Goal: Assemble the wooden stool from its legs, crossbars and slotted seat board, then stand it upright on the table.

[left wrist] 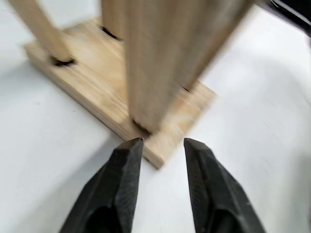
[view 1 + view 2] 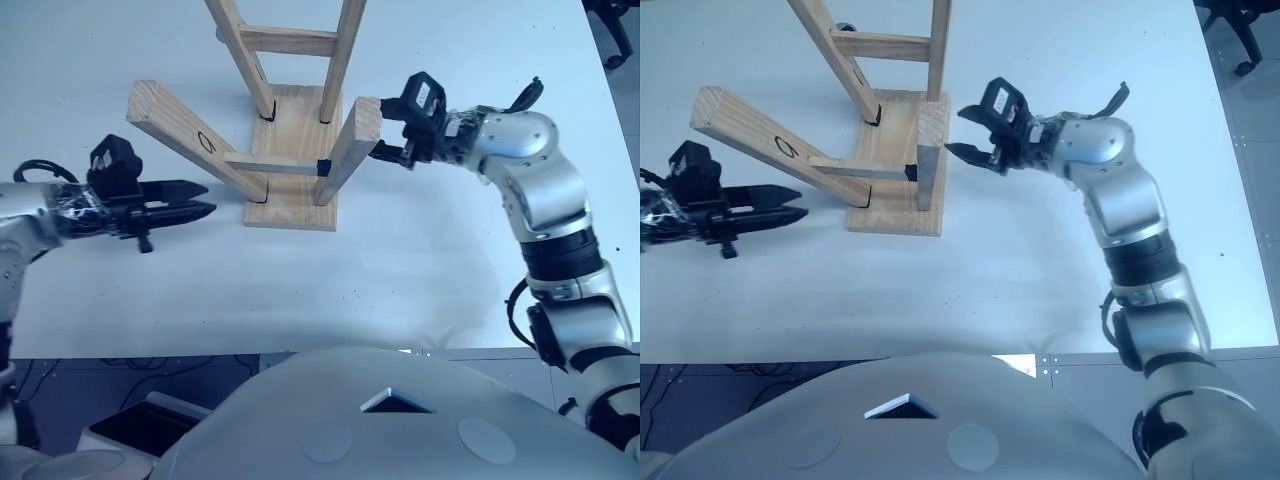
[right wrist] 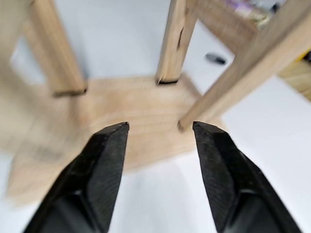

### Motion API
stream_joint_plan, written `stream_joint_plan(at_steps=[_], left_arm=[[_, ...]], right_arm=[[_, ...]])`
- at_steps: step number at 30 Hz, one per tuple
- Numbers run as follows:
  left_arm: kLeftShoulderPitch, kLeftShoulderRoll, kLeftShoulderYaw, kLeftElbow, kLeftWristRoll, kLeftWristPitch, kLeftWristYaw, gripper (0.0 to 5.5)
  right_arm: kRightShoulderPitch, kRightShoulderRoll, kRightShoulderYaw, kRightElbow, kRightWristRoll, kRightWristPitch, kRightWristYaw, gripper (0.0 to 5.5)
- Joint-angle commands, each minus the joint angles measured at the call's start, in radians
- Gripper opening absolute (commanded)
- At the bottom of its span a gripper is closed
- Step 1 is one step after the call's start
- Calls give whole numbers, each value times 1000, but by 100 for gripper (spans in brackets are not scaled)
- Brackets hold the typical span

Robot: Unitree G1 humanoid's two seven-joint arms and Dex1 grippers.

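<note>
Tips of the left tool [image 2: 207, 198] stand a narrow gap apart with nothing between them. They slant downward well above the white tabletop [image 2: 420, 260] and aim at the near left corner of the seat board [image 2: 295, 205]. In the left wrist view the left tool [image 1: 163, 141] is close to that corner but apart from it.

On the other side, the right tool [image 2: 956, 132] is spread wide and holds nothing. It sits just beside the upper end of the near right leg [image 2: 348, 150]; whether a fingertip touches the wood I cannot tell. The right wrist view looks between its 2 fingers [image 3: 104, 160] at the board and the legs beyond.

The stool rests upside down near the middle of the tabletop, with the seat board flat and 4 legs rising from its slots. The near left leg [image 2: 180, 135] leans far outward to the left. A crossbar [image 2: 270, 162] joins it to the near right leg. The far left leg [image 2: 243, 55] and far right leg [image 2: 342, 50] stand steeper, linked by the second crossbar [image 2: 290, 40].
</note>
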Motion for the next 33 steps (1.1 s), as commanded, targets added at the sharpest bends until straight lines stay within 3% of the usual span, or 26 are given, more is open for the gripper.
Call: stream_joint_plan(at_steps=[1,7,11,14,17,21,26,33], left_arm=[[19,-151,-12,-98,-71,159,212,87],[-121,-256,-82,53,43,147,340,4],[-271,-260,-155,250,169,54,307,0],[-386,-283,-205,415,247,-34,255,0],[-385,-261,-232,461,292,-131,158,0],[-265,-163,-143,406,260,-238,-23,0],[-150,-20,-50,337,203,-252,-239,73],[-195,-84,-103,336,220,-275,-260,157]], right_arm=[[27,55,69,-72,-60,21,-62,166],[-1,82,191,-131,-95,241,-58,67],[-71,184,298,-91,-110,309,-59,5],[-113,257,320,-55,-86,313,-34,5],[-115,249,294,-64,-70,305,-13,5],[-32,95,131,-203,63,357,105,5],[54,-168,-30,-220,211,285,360,86],[-190,-57,-75,317,166,35,399,184]])
